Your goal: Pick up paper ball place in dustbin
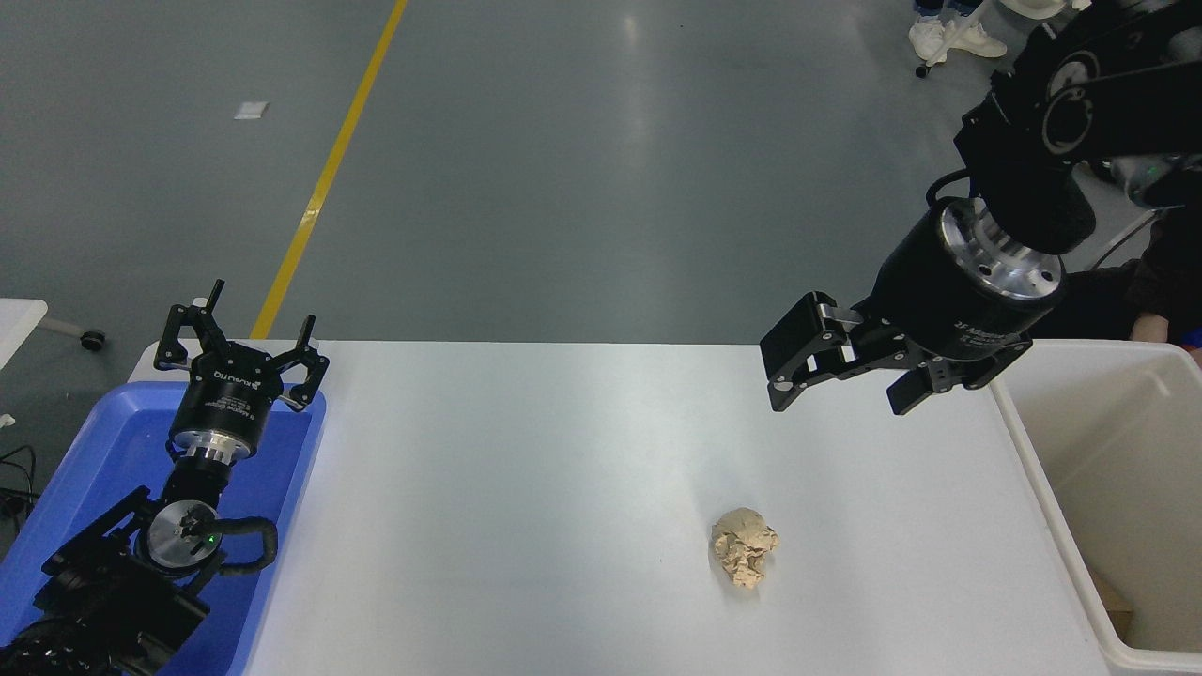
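Note:
The tan paper ball [744,546] lies on the white table [526,488], right of the middle and toward the front. The off-white dustbin [1042,469] stands at the table's right edge, partly cut off by the picture. My right gripper [836,380] is open and empty, hanging above the table behind the ball and just left of the dustbin's far corner. My left gripper [244,343] is open and parked over the blue tray at the lower left.
A blue plastic tray [113,441] sits at the table's left end under the left arm. A person's hand and dark sleeve [1150,319] show behind the dustbin at the right. Shoes of a person [948,38] stand on the grey floor at the top.

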You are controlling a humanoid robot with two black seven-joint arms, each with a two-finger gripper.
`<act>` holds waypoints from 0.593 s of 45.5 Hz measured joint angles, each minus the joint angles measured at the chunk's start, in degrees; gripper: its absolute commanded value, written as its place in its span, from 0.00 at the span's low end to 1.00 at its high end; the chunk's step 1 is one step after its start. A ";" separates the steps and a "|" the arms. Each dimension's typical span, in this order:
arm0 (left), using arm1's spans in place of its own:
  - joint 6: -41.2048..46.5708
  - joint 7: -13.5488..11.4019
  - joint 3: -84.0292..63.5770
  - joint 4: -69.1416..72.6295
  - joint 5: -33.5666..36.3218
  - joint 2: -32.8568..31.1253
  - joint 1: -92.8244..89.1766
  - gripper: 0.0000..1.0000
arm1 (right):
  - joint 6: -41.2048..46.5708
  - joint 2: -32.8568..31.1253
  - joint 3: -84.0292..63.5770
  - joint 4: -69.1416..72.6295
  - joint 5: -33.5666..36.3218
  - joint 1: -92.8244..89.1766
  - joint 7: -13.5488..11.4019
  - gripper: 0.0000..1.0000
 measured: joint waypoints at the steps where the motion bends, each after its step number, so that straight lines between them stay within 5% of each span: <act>1: 0.00 0.00 0.00 0.00 0.00 0.00 0.00 1.00 | -0.12 0.24 -0.01 0.00 0.18 -0.01 -0.03 1.00; 27: 0.05 0.00 0.01 0.01 0.07 0.01 0.01 1.00 | -10.53 5.19 0.84 -6.99 0.80 -12.31 -0.08 1.00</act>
